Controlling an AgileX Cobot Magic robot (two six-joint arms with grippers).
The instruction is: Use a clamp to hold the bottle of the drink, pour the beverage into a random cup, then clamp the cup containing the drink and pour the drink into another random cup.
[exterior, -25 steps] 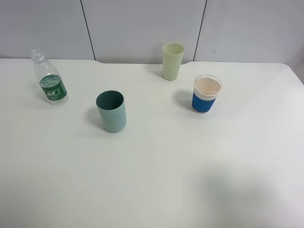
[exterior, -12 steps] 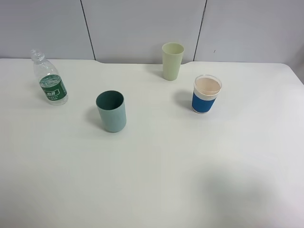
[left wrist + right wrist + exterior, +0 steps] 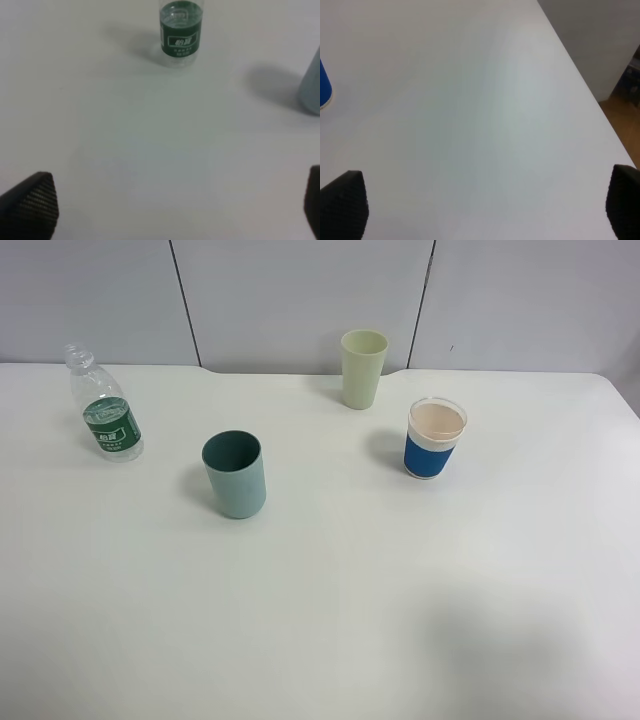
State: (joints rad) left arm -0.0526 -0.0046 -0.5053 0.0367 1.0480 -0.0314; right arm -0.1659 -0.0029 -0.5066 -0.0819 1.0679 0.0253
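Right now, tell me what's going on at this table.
Nothing is being handled. The bottle stands uncapped at the table's far left, with the teal cup nearer the middle, the pale yellow-green cup at the back and a blue-and-white cup to the right. All stand upright and apart. The left end effector is open, facing the bottle from a distance. The right end effector is open over bare table near the right edge.

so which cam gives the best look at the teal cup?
Exterior high: the whole teal cup shows, upright, rim and dark inside included. Left wrist catches only a blurred sliver of its side at the frame edge. Right wrist doesn't show it.
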